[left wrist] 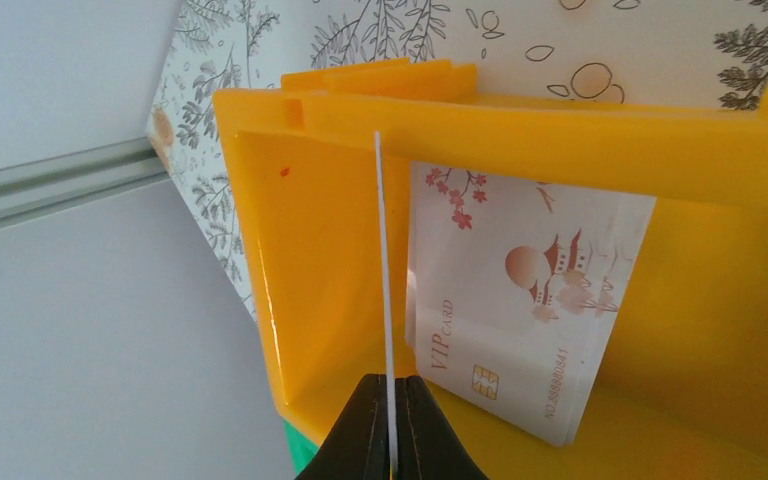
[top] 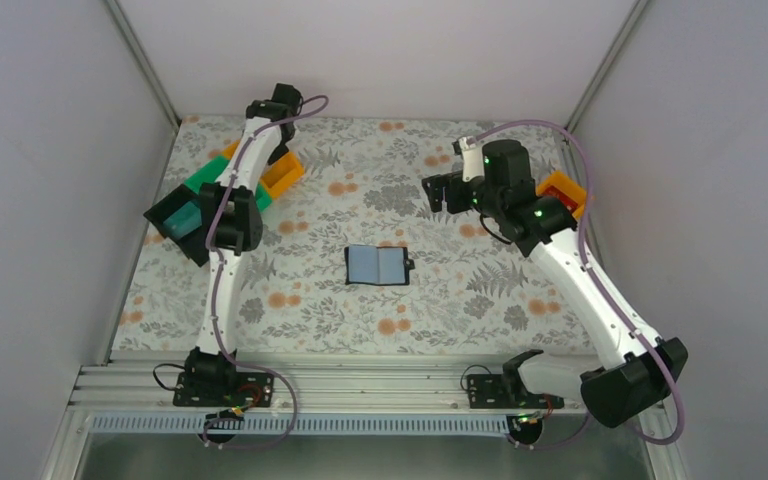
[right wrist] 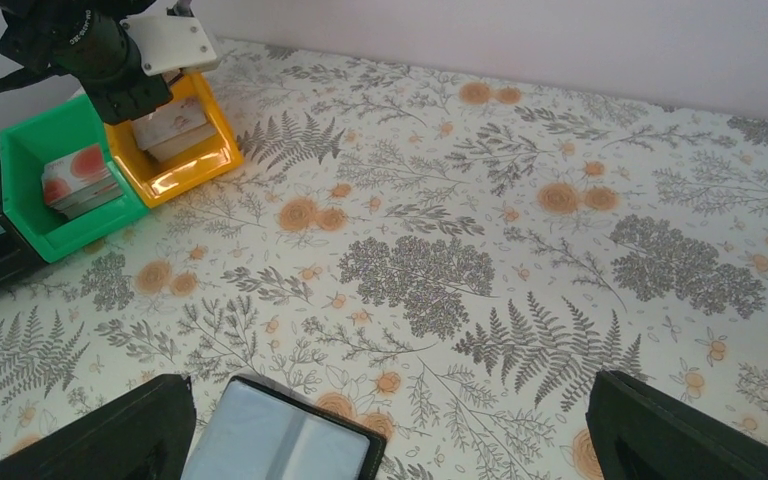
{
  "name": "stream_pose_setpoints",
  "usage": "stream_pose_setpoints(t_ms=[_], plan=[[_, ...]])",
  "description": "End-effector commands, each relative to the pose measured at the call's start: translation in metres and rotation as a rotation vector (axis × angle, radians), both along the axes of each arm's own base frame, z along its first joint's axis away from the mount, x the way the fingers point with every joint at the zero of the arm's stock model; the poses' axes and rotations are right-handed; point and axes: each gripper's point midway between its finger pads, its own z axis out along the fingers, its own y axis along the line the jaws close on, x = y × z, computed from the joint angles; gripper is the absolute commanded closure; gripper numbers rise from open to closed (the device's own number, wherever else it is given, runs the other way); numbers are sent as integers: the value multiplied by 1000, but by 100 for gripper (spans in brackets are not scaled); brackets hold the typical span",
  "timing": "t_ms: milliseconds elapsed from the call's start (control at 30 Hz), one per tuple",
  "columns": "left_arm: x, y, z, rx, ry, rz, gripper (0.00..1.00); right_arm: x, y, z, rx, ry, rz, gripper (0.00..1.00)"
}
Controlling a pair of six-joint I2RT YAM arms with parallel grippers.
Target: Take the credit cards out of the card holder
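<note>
Currently: left gripper (left wrist: 392, 390) is clamped on one card (left wrist: 384, 260), seen edge-on and held upright over the orange bin (left wrist: 300, 280) near the far-left corner of the table (top: 460, 300). A printed card stack (left wrist: 520, 310) already lies inside the bin. Card holder (top: 376, 265) lies open mid-table, its pockets apparently empty. Right gripper (right wrist: 392, 385) gapes wide beyond the holder, grasping nothing. Judgement: extraction looks finished; what is left is dropping this card.

Bright, soft, even light, probably from overhead; shadows are faint. Glare streaks the glossy wall of the orange bin (right wrist: 185, 172). In the left wrist view the near fingertips (left wrist: 365, 440) are dark and blurred.
</note>
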Motion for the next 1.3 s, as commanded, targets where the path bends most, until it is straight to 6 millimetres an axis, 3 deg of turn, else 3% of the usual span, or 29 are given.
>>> stream_pose_setpoints(t_ms=[0,167,433,800,1067,1267], plan=[[1,4,0,62,-13,19,98,6,3,-5,3,0,23,1],[-10,5,-12,83,41,28,98,6,2,-4,5,0,30,1],[-15,9,1,107,37,30,98,6,0,-1,-1,-7,36,1],[-16,12,-28,138,94,26,97,6,-1,3,-2,-13,42,1],[-25,-8,-34,-8,144,0,78,4,-3,4,-2,-12,39,1],[-28,-38,-13,-155,136,-68,68,4,-2,7,6,-9,45,1]])
